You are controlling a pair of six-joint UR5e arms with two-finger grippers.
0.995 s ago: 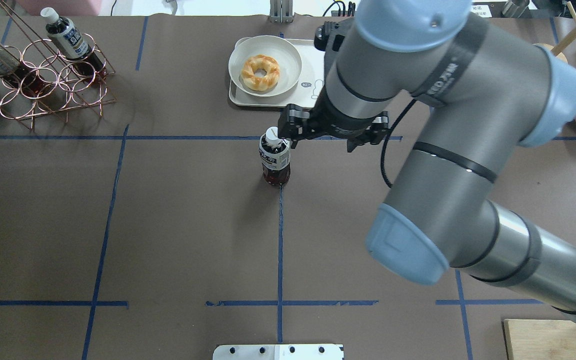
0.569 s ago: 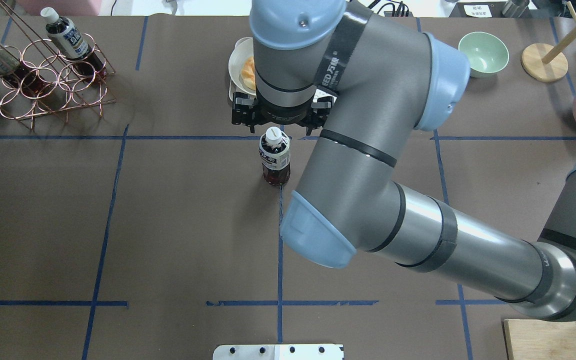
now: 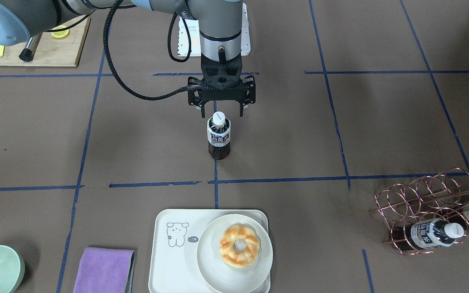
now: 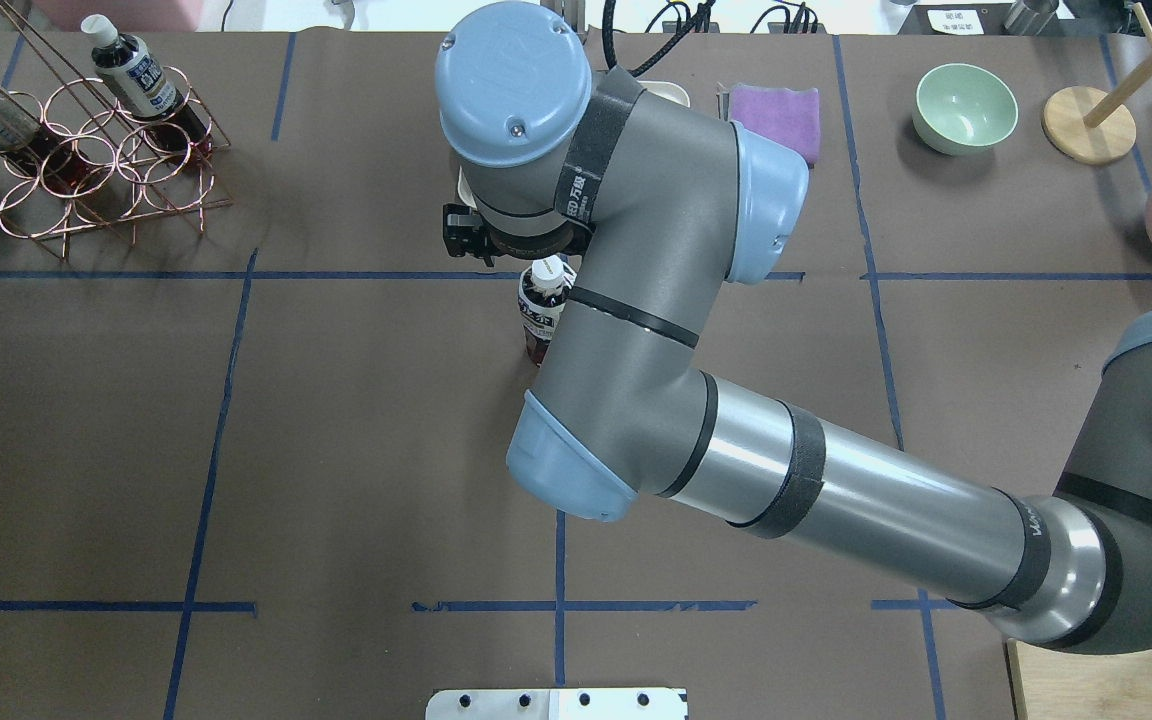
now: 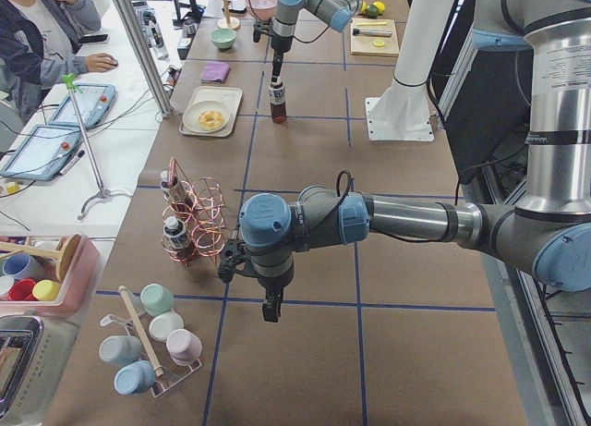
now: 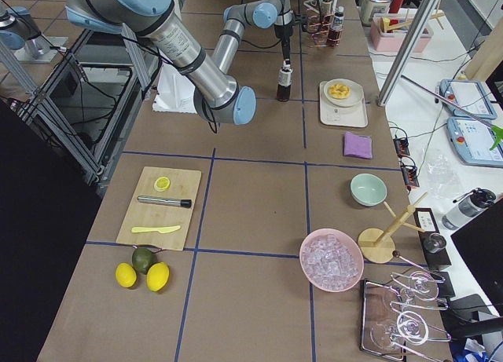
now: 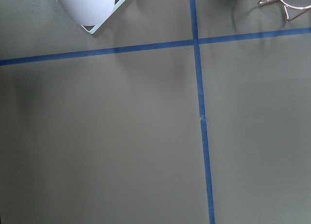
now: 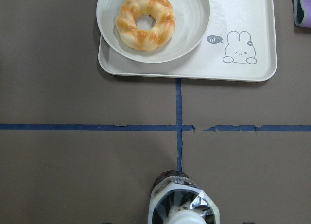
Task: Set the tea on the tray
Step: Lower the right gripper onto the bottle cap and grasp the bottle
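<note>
We have swung our right gripper (image 3: 220, 110) in from three o'clock to above the tea bottle (image 3: 218, 136), jaws apart, so grasping comes next, with the tray (image 8: 243, 20) at twelve o'clock.

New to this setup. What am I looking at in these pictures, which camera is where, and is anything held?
Two robot arms, each ending in a two-finger gripper, work at a brown table. One camera looks down from behind the robot, one faces it across the table, two look along the table from its ends, and one rides on each wrist. The right gripper hangs open over the upright tea, gripping nothing. The tray carries a plate with a doughnut. The left gripper hangs near a copper rack, open.
</note>
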